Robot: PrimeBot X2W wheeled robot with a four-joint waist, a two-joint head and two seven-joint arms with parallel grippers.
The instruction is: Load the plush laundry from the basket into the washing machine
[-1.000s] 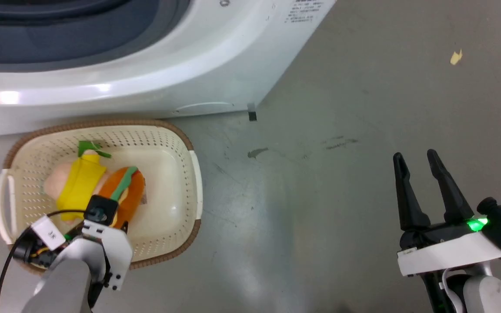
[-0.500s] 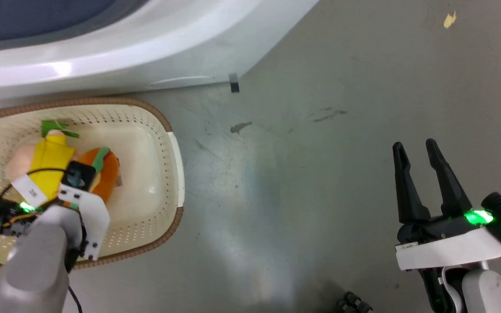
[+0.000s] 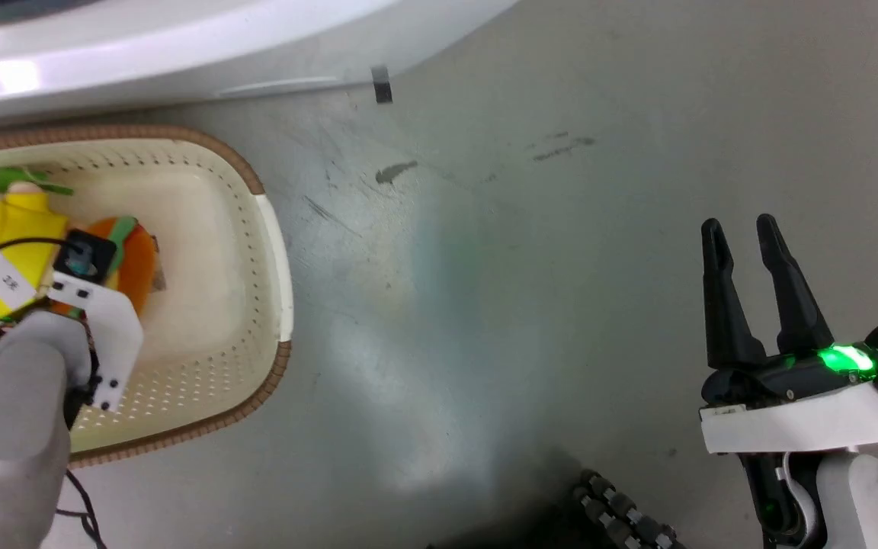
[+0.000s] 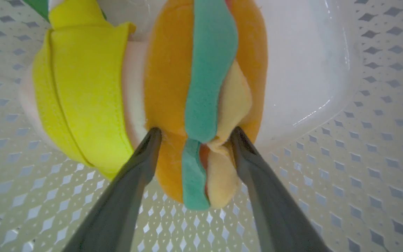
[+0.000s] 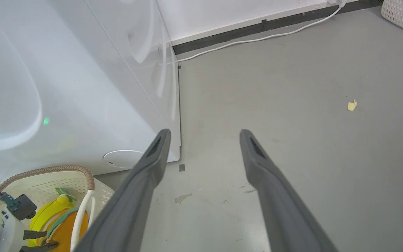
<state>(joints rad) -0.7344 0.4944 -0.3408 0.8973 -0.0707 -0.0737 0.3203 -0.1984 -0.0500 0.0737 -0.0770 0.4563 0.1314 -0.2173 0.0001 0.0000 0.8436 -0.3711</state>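
From the head view, we see the white washing machine (image 3: 180,46) along the top edge, standing on a grey floor (image 3: 485,305). Just in front of it, at the left, sits the cream basket (image 3: 280,259) with its brown woven rim. Both toys lie inside it, side by side and touching: the doll (image 3: 16,225) in its yellow shirt to the left, the orange burger plush (image 3: 138,263) to its right. The pale left forearm (image 3: 4,427) reaches down over them and hides its own fingers. At the lower right, well apart from the basket, the right pincer (image 3: 740,225) hovers above the floor, its two dark fingers spread and holding nothing.

From the left wrist view, we see the left pincer (image 4: 194,134) spread around the near end of the burger plush. One fingertip touches each side of it, above the basket's perforated wall. The doll's yellow shirt presses against the burger.

From the right wrist view, we see the spread fingers point at the floor beside the machine's corner. The basket with both toys sits at the lower left, close to the machine's front. A small yellow scrap (image 5: 352,104) lies on the floor to the right.
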